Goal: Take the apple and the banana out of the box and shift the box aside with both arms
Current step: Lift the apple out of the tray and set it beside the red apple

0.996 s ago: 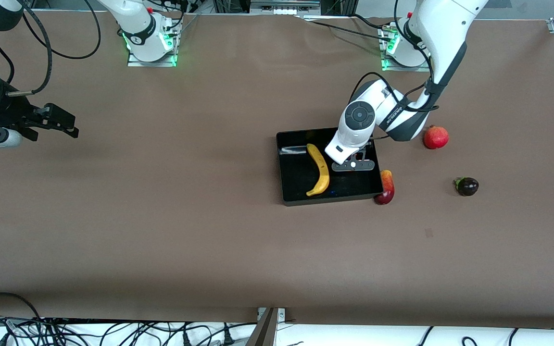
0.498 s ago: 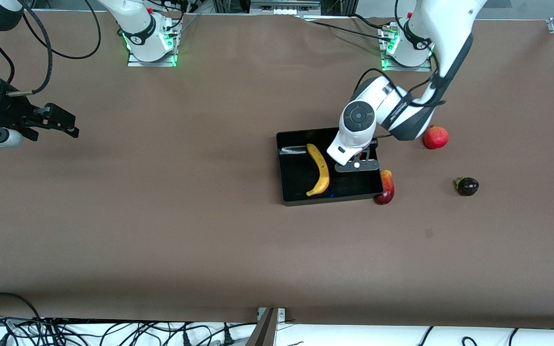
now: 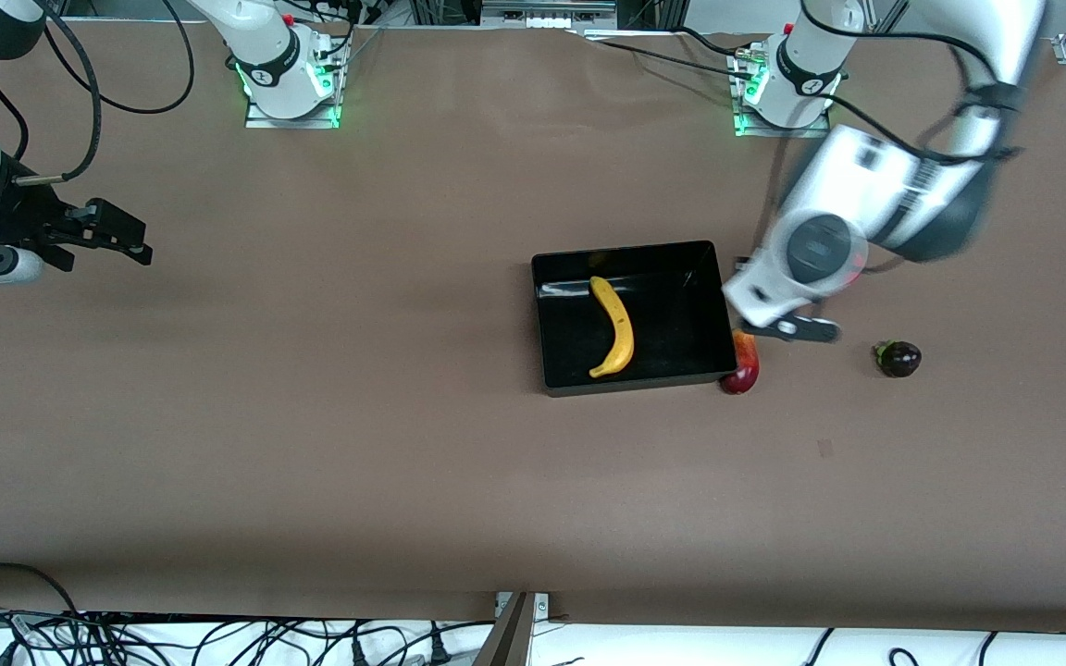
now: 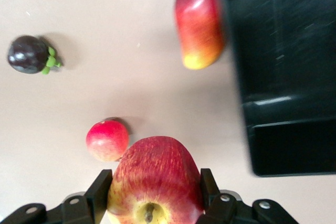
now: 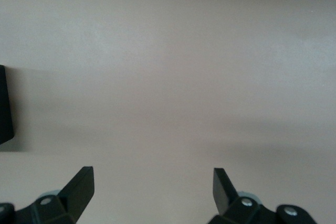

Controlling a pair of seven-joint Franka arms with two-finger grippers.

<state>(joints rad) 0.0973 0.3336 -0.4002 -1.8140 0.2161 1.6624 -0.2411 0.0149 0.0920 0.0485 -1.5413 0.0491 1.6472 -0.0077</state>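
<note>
The black tray (image 3: 681,277) sits mid-table with the yellow banana (image 3: 614,326) lying in it. My left gripper (image 3: 792,328) is over the bare table beside the tray, toward the left arm's end. In the left wrist view this gripper (image 4: 155,182) is shut on the red apple with yellow patches (image 4: 155,163), stem end toward the camera; the tray (image 4: 283,77) shows there too. The hand hides the apple in the front view. My right gripper (image 3: 117,236) waits over the right arm's end of the table, and its wrist view shows it (image 5: 152,174) open and empty.
An elongated red and yellow fruit (image 3: 742,363) lies against the tray's corner and also shows in the left wrist view (image 4: 198,22). A dark purple fruit (image 3: 898,358) lies toward the left arm's end. A small round red fruit (image 4: 107,140) lies under the left hand.
The left arm has swung from over the tray toward the left arm's end of the table, carrying the apple. It now covers the round red fruit. The right arm has not moved.
</note>
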